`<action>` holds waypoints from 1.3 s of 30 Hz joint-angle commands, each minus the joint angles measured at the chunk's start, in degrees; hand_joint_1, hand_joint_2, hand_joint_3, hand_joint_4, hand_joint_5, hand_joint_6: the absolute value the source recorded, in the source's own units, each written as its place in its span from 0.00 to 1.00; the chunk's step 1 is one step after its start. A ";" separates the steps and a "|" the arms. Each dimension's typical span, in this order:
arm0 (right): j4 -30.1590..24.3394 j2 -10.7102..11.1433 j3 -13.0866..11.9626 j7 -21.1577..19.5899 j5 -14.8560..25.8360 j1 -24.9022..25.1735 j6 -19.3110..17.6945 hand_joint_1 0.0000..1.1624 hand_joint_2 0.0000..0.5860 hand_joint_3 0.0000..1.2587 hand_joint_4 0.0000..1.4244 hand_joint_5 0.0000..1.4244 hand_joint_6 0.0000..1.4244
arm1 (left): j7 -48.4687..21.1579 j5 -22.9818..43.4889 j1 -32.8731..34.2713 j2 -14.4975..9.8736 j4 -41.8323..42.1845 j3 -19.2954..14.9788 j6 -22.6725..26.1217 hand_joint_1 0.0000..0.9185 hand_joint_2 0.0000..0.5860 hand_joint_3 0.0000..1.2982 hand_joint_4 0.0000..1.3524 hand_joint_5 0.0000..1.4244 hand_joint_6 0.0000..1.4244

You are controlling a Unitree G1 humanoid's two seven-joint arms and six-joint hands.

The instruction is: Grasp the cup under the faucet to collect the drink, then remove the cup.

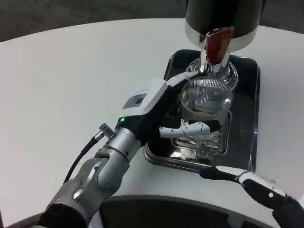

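**Cup held under the faucet**

Head view: your left hand (156,102) grasps the ribbed glass cup (206,97) on the black tray (247,142), directly beneath the red-handled faucet (217,45). Your right hand (259,185) is above the worktop (71,85), fingers' state unclear.

I saw a round white counter (71,80) | dark grey floor (57,14) behind it | even, soft light

Clear ribbed cup (207,97) upright beneath red-handled faucet (217,46)
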State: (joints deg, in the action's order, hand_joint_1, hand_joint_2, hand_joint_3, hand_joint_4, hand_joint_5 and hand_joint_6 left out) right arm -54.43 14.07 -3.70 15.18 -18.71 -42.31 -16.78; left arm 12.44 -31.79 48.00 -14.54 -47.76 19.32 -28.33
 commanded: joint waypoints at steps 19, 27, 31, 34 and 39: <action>0.45 -0.42 0.42 -0.65 0.20 -0.81 -1.14 0.53 0.78 0.25 0.18 0.15 0.09 | -1.81 2.97 -5.26 -2.97 4.02 -3.81 -1.02 0.10 0.00 0.00 0.00 0.00 0.00; 0.54 -0.38 0.44 -0.83 0.30 -1.00 -1.34 0.53 0.78 0.25 0.18 0.15 0.09 | -5.57 7.87 -8.06 -4.83 9.32 -7.05 -1.20 0.08 0.00 0.00 0.00 0.00 0.00; 0.72 -0.43 0.20 -0.99 0.40 -1.08 -1.37 0.53 0.78 0.25 0.18 0.15 0.09 | -8.20 12.35 -11.04 -5.65 15.17 -10.05 -1.24 0.05 0.00 0.00 0.00 0.00 0.00; 0.81 -0.45 0.03 -1.14 0.52 -1.21 -1.45 0.53 0.78 0.25 0.18 0.15 0.09 | -10.05 15.61 -14.30 -6.00 21.28 -12.43 -0.99 0.05 0.00 0.00 0.00 0.00 0.01; 1.04 -0.33 0.24 -1.24 0.56 -1.06 -1.43 0.53 0.78 0.25 0.18 0.15 0.09 | -14.96 21.97 -18.83 -6.22 29.59 -15.59 -0.44 0.03 0.00 0.00 0.00 0.01 0.04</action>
State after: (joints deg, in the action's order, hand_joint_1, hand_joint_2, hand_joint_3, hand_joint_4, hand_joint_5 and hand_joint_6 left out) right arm -53.91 13.88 -3.62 14.24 -18.61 -42.81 -17.07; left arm -0.07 -12.41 31.76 -19.95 -21.45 5.07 -28.73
